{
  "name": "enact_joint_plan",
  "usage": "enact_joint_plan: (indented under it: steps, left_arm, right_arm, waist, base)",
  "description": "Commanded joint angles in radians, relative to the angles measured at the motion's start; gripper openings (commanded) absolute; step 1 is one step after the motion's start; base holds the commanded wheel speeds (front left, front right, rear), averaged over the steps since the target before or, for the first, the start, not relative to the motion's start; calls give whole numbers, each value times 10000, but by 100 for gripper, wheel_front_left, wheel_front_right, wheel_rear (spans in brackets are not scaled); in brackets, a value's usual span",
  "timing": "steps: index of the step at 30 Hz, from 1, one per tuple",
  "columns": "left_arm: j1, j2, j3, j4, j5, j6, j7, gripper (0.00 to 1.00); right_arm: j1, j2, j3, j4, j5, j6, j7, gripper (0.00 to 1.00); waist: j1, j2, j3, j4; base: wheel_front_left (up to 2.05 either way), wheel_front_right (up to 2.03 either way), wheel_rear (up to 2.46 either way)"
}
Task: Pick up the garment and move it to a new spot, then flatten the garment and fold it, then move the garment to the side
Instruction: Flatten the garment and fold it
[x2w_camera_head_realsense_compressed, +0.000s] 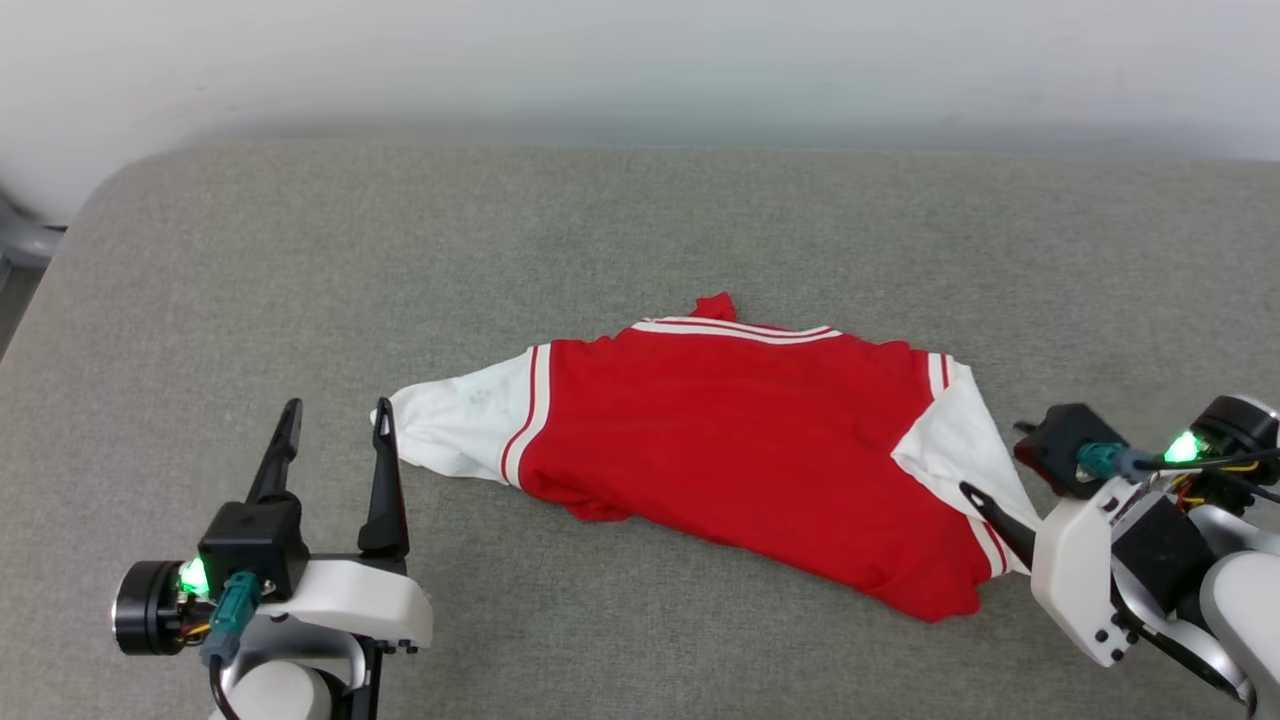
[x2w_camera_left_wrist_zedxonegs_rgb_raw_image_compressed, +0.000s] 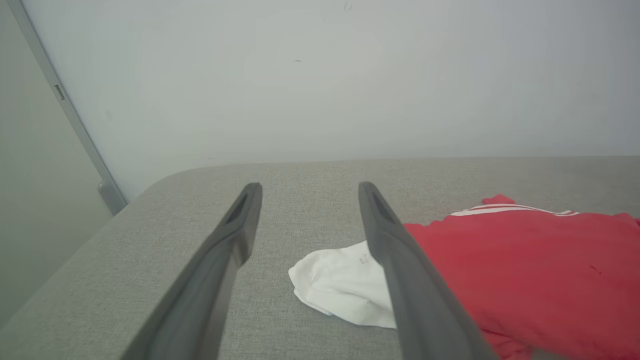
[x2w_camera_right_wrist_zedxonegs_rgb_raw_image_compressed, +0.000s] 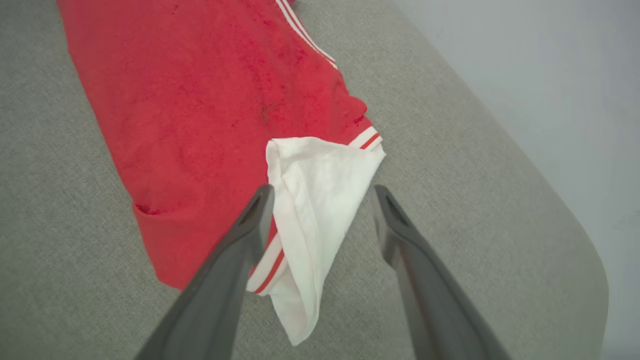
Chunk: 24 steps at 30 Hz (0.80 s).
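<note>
While both arms hang low over the grey cushion (x2w_camera_head_realsense_compressed: 640, 220), the garment (x2w_camera_head_realsense_compressed: 740, 440) lies spread across its middle, plain red side up and slanting a little, with its right end nearer the robot. Its striped collar trim (x2w_camera_head_realsense_compressed: 735, 328) points toward the pale wall (x2w_camera_head_realsense_compressed: 640, 60), and the near red edge is rumpled and tucked under in places. At the left sleeve (x2w_camera_head_realsense_compressed: 455, 425), white and drawn out to a point, the left gripper (x2w_camera_head_realsense_compressed: 338, 415) stands with its fingers wide apart and nothing between them; the inner fingertip is right at the sleeve's tip, though I cannot tell whether it touches. On the other side the right gripper (x2w_camera_right_wrist_zedxonegs_rgb_raw_image_compressed: 322, 192) is also spread wide, one finger on each side of the right sleeve (x2w_camera_right_wrist_zedxonegs_rgb_raw_image_compressed: 320, 200), which is folded over on itself with its red-striped cuff showing. Neither gripper has closed on any cloth.
</note>
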<state>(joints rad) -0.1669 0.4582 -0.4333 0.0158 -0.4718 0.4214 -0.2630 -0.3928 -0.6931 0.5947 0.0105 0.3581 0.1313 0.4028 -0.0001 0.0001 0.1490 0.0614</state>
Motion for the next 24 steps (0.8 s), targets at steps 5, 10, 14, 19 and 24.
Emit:
enact_joint_plan:
  steps: [5, 10, 14, 19, 24]
  left_arm:
    - [141, -578, 453, 119, 532, -502, -24, 100]
    - [-54, -1131, 902, 407, 1008, -1096, -24, 100]
    - [-95, -1471, 1268, 579, 1383, -1438, -24, 100]
    - [113, -1775, 1759, 689, 1759, -1747, -24, 100]
    - [288, -2028, 2148, 799, 2082, -2028, -25, 100]
  right_arm:
    - [-458, -143, 842, 620, 373, -11, 317, 100]
    - [-658, 126, 1361, 1839, 643, -11, 121, 100]
    - [-600, 476, 1831, 2846, 712, -11, -274, 100]
    - [-737, 848, 1849, 3543, 600, -11, -1211, 48]
    - [-855, 1160, 1148, 3781, 521, -14, -2458, 0]
  waist:
    - [1, -1, 428, 280]
    - [1, -1, 819, 455]
    - [1, -1, 945, 511]
    - [1, -1, 879, 387]
    - [1, -1, 600, 191]
  base:
    - [0, 0, 0]
    - [0, 0, 0]
    - [0, 0, 0]
    - [0, 0, 0]
    - [0, 0, 0]
